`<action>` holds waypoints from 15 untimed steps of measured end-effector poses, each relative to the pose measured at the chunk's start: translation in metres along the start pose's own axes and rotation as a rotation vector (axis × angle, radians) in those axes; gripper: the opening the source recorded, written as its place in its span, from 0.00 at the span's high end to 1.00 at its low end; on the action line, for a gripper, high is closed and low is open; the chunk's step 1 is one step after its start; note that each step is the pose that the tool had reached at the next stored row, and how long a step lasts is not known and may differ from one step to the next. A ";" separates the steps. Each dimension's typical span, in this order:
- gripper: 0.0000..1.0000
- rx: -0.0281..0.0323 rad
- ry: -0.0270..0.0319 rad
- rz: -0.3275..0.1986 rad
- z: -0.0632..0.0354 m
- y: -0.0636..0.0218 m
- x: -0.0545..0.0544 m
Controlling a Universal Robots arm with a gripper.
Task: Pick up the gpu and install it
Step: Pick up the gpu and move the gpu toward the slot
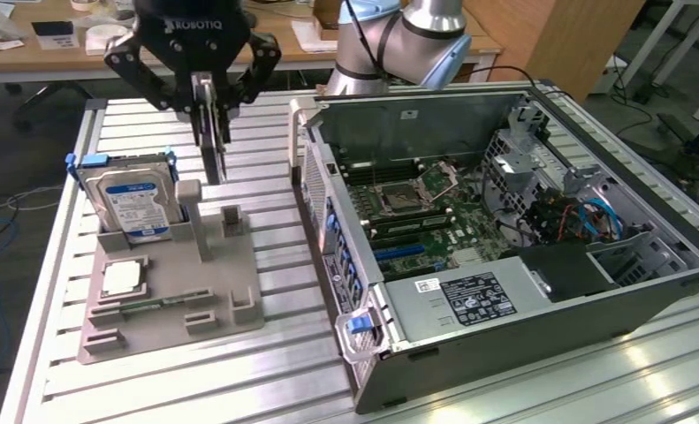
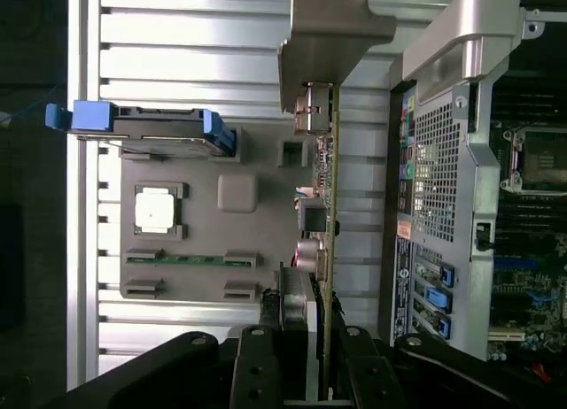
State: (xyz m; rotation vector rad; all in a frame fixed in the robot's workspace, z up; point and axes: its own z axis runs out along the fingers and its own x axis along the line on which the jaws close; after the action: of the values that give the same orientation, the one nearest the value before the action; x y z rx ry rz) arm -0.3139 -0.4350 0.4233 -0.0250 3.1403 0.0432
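Centrally, the grasp and what lies around it:

- Gripper (image 1: 208, 102) closed on the upper part of the gpu (image 1: 215, 155), fingers pressed against its two flat faces.
- Gpu hanging edge-on with its long axis roughly level, held clear above the grey fixture tray (image 1: 225, 296) and touching none of the tray's posts.
- From the wrist view, gpu (image 2: 330, 205) seen as a thin greenish board edge running away from the gripper (image 2: 314, 374), with the silvery metal end farthest from the fingers.
- Open computer case (image 1: 632, 300) towards the exterior view's right of the gpu, beside the tray and not beneath the card.
- Motherboard (image 1: 432, 212) lying flat inside, its blue slots (image 1: 402, 252) facing up.
- Judged stage: pick-up done, card not yet over the case.
- Hard drive (image 1: 137, 203) upright in the tray, untouched.
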 end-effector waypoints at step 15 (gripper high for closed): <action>0.72 0.0000 0.0000 0.000 -0.0095 0.0001 -0.010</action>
State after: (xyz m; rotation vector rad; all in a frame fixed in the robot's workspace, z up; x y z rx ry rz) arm -0.3039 -0.4351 0.4328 -0.0252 3.1403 0.0432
